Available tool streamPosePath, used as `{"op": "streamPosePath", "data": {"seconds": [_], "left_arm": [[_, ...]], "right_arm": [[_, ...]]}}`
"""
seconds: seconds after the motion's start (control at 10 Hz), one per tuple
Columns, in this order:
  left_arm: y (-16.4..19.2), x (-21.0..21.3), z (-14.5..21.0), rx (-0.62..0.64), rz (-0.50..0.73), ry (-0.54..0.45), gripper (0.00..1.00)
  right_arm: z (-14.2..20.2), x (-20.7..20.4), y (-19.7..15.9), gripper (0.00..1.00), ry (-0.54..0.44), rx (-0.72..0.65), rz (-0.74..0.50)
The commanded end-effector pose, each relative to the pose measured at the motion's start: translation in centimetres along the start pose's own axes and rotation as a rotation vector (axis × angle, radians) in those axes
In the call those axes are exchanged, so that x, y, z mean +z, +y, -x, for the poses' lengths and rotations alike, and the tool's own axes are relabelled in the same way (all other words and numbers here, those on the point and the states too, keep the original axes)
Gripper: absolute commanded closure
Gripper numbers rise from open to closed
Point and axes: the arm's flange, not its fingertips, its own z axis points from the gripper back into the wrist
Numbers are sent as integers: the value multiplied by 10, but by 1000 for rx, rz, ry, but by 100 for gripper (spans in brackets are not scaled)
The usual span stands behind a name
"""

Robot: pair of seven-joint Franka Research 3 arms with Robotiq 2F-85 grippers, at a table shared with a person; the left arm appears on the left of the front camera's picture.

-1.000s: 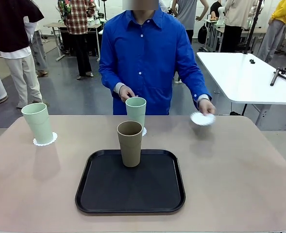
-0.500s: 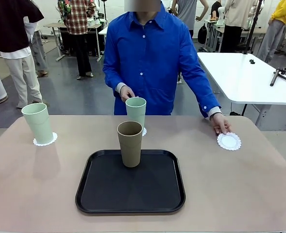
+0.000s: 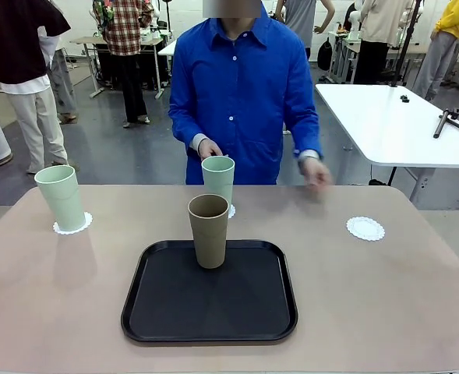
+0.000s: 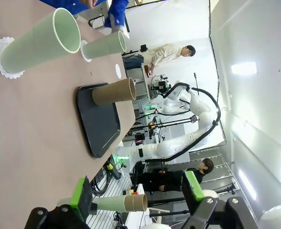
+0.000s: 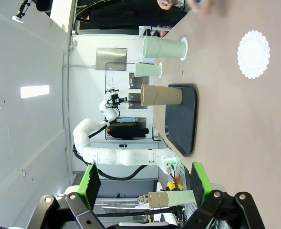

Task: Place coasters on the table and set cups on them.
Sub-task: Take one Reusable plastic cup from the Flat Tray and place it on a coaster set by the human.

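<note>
The person (image 3: 245,93), upper centre of the front view: blue collared button-front shirt, white buttons, pale inner cuffs. Left gripper (image 4: 136,188) and right gripper (image 5: 145,174), bottom edge of each wrist view: black linkages, green pads (image 4: 78,194), silver pivot screws.

Pale mint cup (image 3: 60,196) upright on lacy white coaster (image 3: 72,226) far left, second mint cup (image 3: 217,178) on its coaster (image 3: 231,211) far centre, brown cup (image 3: 208,230) upright centre, bare coaster (image 3: 365,228) lying flat on the beige surface (image 3: 369,296) right.
</note>
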Motion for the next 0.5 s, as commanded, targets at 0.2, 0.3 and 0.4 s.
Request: {"op": "streamPosePath", "data": {"seconds": [0.2, 0.3, 0.4], "left_arm": [[0, 1, 0, 0, 2, -14, 0], [0, 1, 0, 0, 2, -14, 0], [0, 1, 0, 0, 2, -14, 0]], "right_arm": [[0, 1, 1, 0, -1, -10, 3], [0, 1, 1, 0, -1, -10, 3], [0, 1, 1, 0, -1, -10, 3]]}}
